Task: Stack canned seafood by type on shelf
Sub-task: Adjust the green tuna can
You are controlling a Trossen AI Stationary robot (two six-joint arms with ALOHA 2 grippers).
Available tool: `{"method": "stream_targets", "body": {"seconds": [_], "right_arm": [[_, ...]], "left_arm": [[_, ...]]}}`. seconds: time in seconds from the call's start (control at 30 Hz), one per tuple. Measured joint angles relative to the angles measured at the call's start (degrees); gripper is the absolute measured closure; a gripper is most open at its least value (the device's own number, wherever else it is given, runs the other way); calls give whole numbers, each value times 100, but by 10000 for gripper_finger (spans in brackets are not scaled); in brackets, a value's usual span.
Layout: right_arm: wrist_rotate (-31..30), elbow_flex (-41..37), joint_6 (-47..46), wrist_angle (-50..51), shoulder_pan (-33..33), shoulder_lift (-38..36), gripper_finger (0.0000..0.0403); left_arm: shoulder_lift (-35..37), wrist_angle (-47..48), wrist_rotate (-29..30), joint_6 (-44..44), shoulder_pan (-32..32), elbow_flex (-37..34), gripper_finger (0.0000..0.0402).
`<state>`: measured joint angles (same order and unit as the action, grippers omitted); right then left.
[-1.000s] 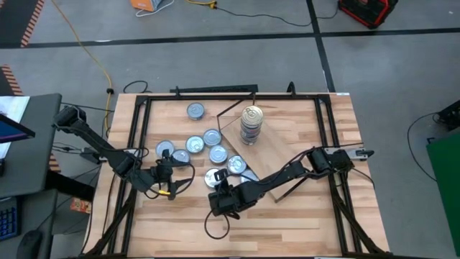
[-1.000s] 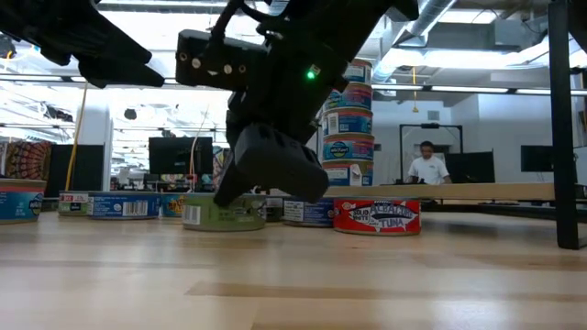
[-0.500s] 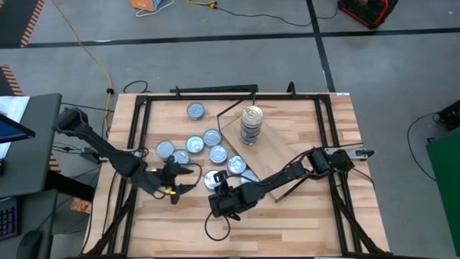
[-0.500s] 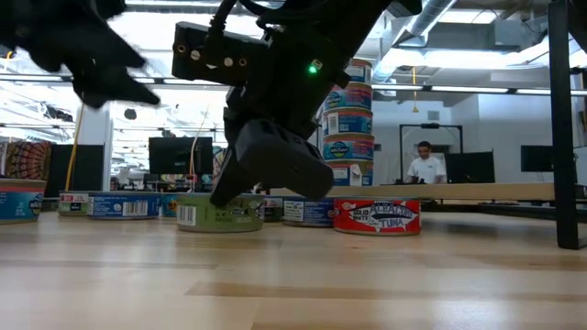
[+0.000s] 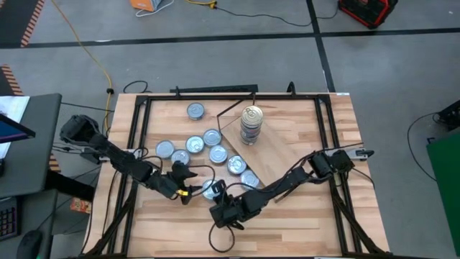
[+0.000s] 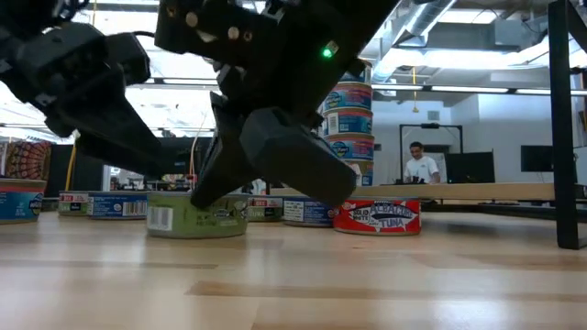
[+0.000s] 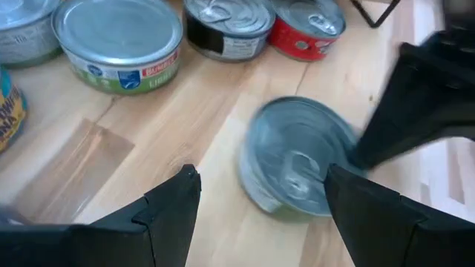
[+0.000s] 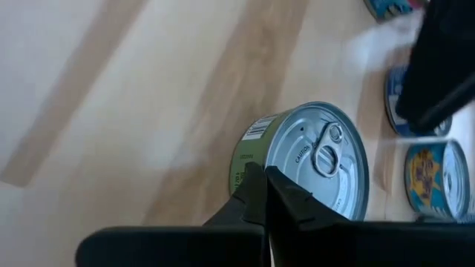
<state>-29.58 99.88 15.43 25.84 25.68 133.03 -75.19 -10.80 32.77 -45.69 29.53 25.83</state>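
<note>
A green-labelled tin of canned seafood (image 8: 304, 159) lies flat on the tabletop near the front, also seen in the high view (image 5: 209, 188). My right gripper (image 8: 261, 182) is shut against its side. My left gripper (image 7: 263, 174) is open and low over the table. The same tin (image 7: 297, 167) sits just ahead of its fingers, nearer to one of them, and I cannot tell whether it touches. The shelf (image 5: 277, 147), a light-wood board, lies on the tabletop at the middle right. A tall stack of tins (image 5: 250, 124) stands on it. My right gripper pushes the green tin's side wall (image 8: 245, 167) with its shut fingertips (image 8: 256, 191). The fingers slant downward at the tin from the table's near side. The tin rests on its base on the tabletop with its pull-tab lid facing up.
Several loose tins (image 5: 205, 144) lie on the tabletop left of the shelf, one more (image 5: 195, 110) farther back. A red tuna tin (image 6: 376, 217) sits at the shelf's near corner. A dark metal frame (image 5: 136, 137) borders the table. A person (image 6: 424, 165) stands in the room behind.
My right gripper, still shut, has slid the green tin along the table toward the near edge and a little left, away from the other tins. My left gripper has come down and moved right toward that tin, rolling its wrist, and has stayed open.
</note>
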Motion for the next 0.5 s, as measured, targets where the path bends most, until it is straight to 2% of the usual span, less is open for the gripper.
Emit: {"method": "stream_targets", "body": {"seconds": [0.27, 0.5], "right_arm": [[55, 42, 11, -122, 103, -16, 368], [118, 276, -963, 833, 9, -304, 297]], "left_arm": [[10, -98, -1130, 460, -567, -72, 125], [8, -9, -1775, 1642, -693, -72, 125]]}}
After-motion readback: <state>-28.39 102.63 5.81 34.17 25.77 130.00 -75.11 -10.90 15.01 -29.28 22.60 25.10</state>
